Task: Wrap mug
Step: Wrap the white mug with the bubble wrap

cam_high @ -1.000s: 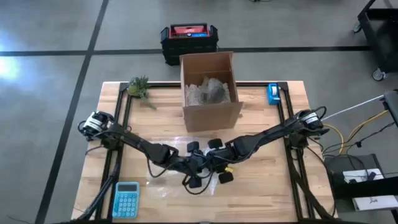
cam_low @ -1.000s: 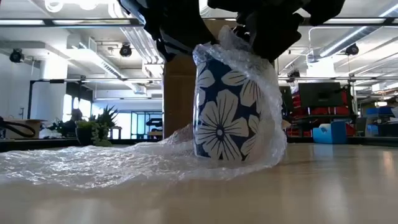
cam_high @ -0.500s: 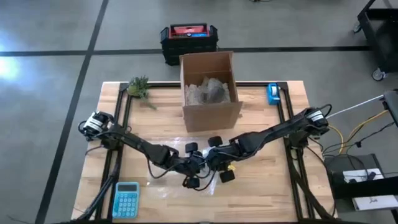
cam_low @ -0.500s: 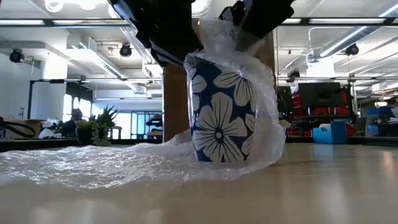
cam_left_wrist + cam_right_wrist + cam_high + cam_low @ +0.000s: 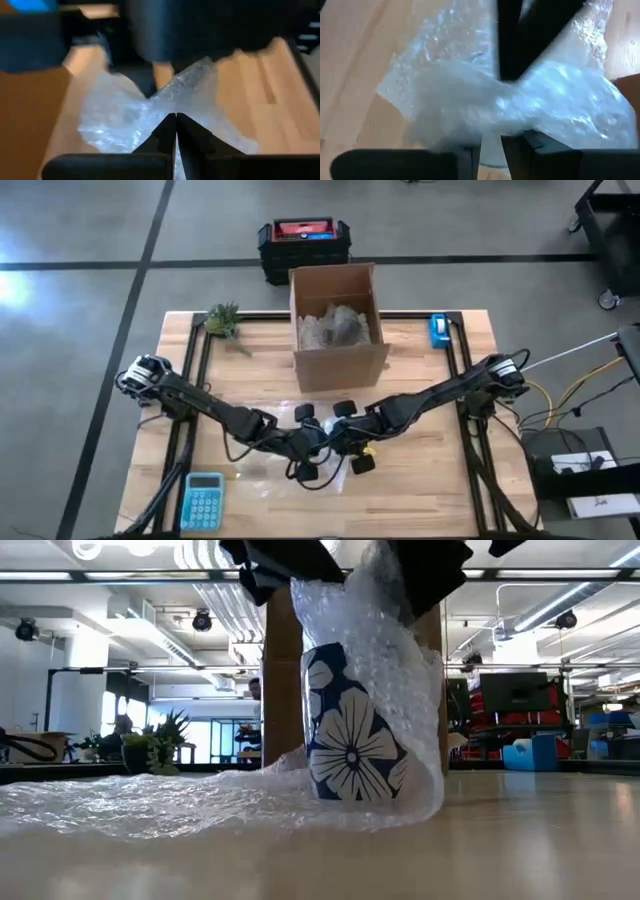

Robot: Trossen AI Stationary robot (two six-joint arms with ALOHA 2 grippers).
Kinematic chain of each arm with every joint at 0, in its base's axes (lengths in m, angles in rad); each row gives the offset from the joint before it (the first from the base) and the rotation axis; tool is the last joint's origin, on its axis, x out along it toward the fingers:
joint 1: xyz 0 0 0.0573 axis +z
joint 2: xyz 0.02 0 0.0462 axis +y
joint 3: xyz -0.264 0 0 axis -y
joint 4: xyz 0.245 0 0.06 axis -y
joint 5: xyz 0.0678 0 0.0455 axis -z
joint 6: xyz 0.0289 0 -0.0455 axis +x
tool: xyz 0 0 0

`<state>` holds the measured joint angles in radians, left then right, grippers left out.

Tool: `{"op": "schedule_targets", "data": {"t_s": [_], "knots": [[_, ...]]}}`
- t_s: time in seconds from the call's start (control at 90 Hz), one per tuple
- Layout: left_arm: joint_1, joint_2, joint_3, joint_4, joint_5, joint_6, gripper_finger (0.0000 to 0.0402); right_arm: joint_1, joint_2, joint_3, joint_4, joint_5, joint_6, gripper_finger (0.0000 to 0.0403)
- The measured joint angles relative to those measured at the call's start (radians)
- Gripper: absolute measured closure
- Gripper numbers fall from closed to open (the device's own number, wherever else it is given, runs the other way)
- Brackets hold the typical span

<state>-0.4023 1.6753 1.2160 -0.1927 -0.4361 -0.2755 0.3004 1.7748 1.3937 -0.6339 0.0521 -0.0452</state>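
Wooden table (image 5: 420, 480) first, with a cardboard box (image 5: 337, 320) standing at its far middle, then a long sheet of bubble wrap (image 5: 150, 805) spread flat across the near half and drawn up over the mug (image 5: 355, 745), which stands upright at the table's centre just in front of the box, blue with white flowers. Both arms meet above it. The left gripper (image 5: 175, 125) has its fingers pressed together, pinching a fold of wrap; the right gripper (image 5: 490, 145) looks clamped on the wrap too, with only a thin gap between its fingers. To my eye the risk is the lift: the two pulling the film up unevenly could tip the mug or drag it toward the box, or the slick film could slide out of a pinch and fall open.
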Motion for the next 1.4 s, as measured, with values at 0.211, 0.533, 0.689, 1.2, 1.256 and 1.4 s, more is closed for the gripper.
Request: {"op": "schedule_targets", "data": {"t_s": [0.211,0.533,0.689,1.2,1.256,1.4], "knots": [[0.005,0.083,0.000,0.060,-0.001,0.009,0.0402,0.001,0.002,0.001,0.001,-0.001,0.000,0.0347],[0.009,0.119,0.000,0.031,0.001,0.008,0.0402,0.000,-0.055,0.008,-0.015,0.000,0.019,0.0316],[0.008,0.119,0.000,0.031,0.001,0.006,0.0402,0.000,-0.093,0.007,-0.041,0.001,0.007,0.0305],[-0.008,0.033,0.011,-0.002,0.008,0.004,0.0402,0.000,-0.038,-0.014,-0.022,0.028,0.027,0.0274],[-0.008,0.031,0.011,-0.005,0.008,0.002,0.0402,0.000,-0.037,-0.015,-0.021,0.028,0.027,0.0268],[-0.007,0.034,0.011,0.013,0.005,0.003,0.0402,0.000,-0.037,-0.015,0.027,0.028,0.026,0.0254]]}}
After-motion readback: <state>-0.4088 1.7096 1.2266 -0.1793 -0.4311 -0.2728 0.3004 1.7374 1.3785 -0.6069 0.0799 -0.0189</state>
